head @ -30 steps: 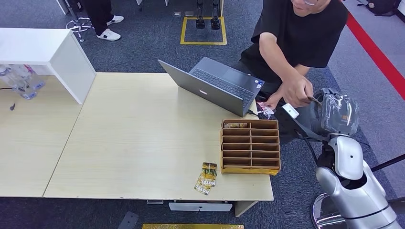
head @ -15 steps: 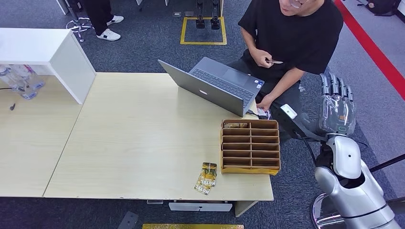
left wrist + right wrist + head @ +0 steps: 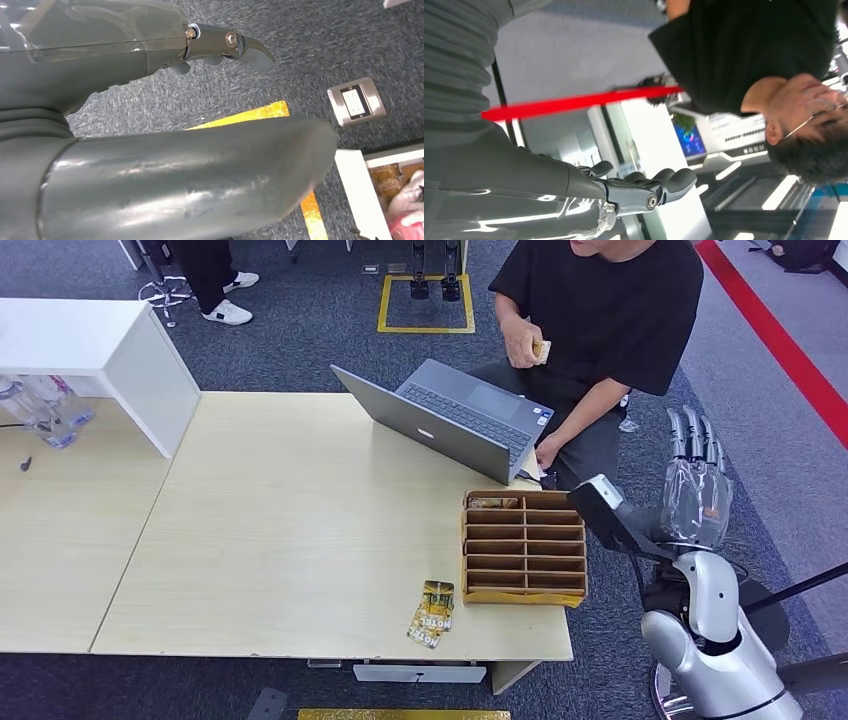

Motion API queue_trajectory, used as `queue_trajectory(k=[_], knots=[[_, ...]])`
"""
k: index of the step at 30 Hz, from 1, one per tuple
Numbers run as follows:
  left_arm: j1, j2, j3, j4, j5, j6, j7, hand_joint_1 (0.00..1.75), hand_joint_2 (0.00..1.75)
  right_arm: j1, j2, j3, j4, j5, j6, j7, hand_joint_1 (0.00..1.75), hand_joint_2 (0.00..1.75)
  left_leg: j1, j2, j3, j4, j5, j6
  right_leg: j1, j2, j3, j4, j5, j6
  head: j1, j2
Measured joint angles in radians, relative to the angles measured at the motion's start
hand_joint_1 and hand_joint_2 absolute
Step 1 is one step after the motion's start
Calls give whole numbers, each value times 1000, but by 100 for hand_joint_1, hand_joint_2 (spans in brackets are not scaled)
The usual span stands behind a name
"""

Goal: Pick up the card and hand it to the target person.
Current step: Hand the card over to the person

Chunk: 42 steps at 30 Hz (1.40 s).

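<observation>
The person (image 3: 610,310) sits behind the table's far right corner and holds a small card (image 3: 541,348) in a raised hand at chest height. My right hand (image 3: 697,485) is up beside the table's right end, fingers straight and apart, holding nothing; in the right wrist view the right hand (image 3: 634,192) points past the person (image 3: 749,50). A short stack of yellow-and-black cards (image 3: 432,613) lies near the table's front edge. My left hand (image 3: 125,100) hangs over the carpet with nothing in it, fingers not curled.
A wooden slotted organizer (image 3: 524,545) stands on the table's right end, with an open grey laptop (image 3: 450,420) behind it. A white box (image 3: 100,350) and plastic bottles (image 3: 40,408) are at the far left. Another person's legs (image 3: 215,280) stand at the back.
The person took the card from my right hand and drew it up to the chest. My right hand opened, fingers now straight, and sank slightly.
</observation>
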Motion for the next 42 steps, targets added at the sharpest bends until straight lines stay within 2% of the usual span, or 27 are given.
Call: queue_trajectory(k=[4, 6, 9, 14, 20, 30, 37, 42], knots=[[19, 1, 1, 0, 23, 17, -19, 0, 0, 57, 69, 21, 4, -254, -167, -123, 0, 175, 0, 0, 0, 0, 0, 0, 0, 0, 0, 0, 0, 0, 0, 0], [27, 2, 1, 0, 30, 22, -25, 0, 0, 84, 110, 28, 10, -367, -213, -208, 0, 175, 0, 0, 0, 0, 0, 0, 0, 0, 0, 0, 0, 0, 0, 0], [35, 3, 2, 0, 38, 25, -27, 0, 0, 118, 176, 29, 23, -470, -223, -315, 0, 175, 0, 0, -1, 0, 0, 0, 0, 0, -1, 0, 0, 0, 0, 0], [42, 4, 2, 0, 43, 31, -29, 0, 0, 154, 262, 22, 48, -571, -225, -408, 0, 175, 0, 0, -1, 0, 0, 0, 0, 0, -1, 0, 0, 0, 0, 0], [48, 6, 2, 0, 51, 34, -29, 0, 0, 193, 362, -24, 64, -654, -227, -564, 0, 175, 0, 0, -1, 0, 0, 0, 0, 0, -1, 0, 0, 0, 0, 0], [55, 8, 2, 0, 61, 38, -31, 0, 0, 228, 471, -85, 95, -664, -229, -632, 0, 175, 0, 0, -1, 0, 0, 0, 0, 0, -1, 0, 0, 0, 0, 0], [57, 9, 2, 0, 67, 38, -31, 0, 0, 245, 511, -109, 115, -638, -229, -673, 0, 175, 0, 0, -1, 0, 0, 0, 0, 0, -1, 0, 0, 0, 0, 0], [57, 9, 2, 0, 72, 38, -38, 0, 0, 250, 523, -112, 122, -593, -229, -660, 0, 175, 0, 0, -1, 0, 0, 0, 0, 0, -1, 0, 0, 0, 0, 0]])
